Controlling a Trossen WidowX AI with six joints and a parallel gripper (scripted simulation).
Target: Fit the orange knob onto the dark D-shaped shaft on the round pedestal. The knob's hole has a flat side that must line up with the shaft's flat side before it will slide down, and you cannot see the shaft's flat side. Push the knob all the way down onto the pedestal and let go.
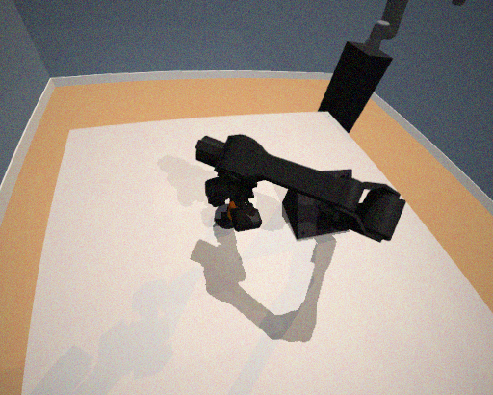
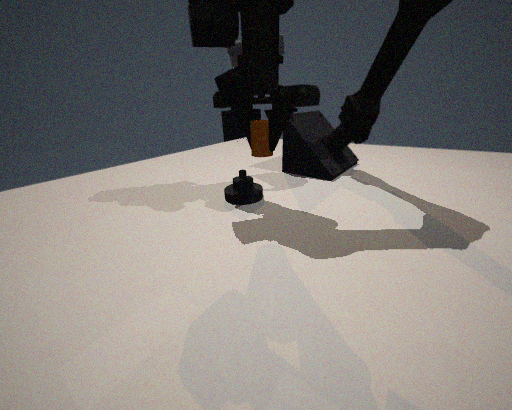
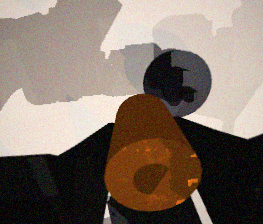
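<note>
The orange knob [image 1: 232, 210] [image 2: 261, 138] [image 3: 142, 120] is upright between the fingers of my gripper [image 2: 261, 135] [image 3: 143, 125], which is shut on it. In the wrist view a dark hole shows in the knob's near end. The round dark pedestal [image 2: 243, 194] [image 3: 200, 75] stands on the table. Its shaft [image 2: 242, 173] points up. In the exterior view the knob hangs above the shaft and a little to the right, not touching it. In the top view the gripper partly hides the pedestal [image 1: 221, 219]. The shaft's flat side cannot be made out.
A dark wedge-shaped block [image 1: 316, 212] [image 2: 313, 145] stands to the right of the pedestal. A tall black box [image 1: 355, 84] with a grey arm-like shape stands at the far right corner. The white table top [image 1: 128, 337] [image 2: 108, 300] carries shadows of the arm.
</note>
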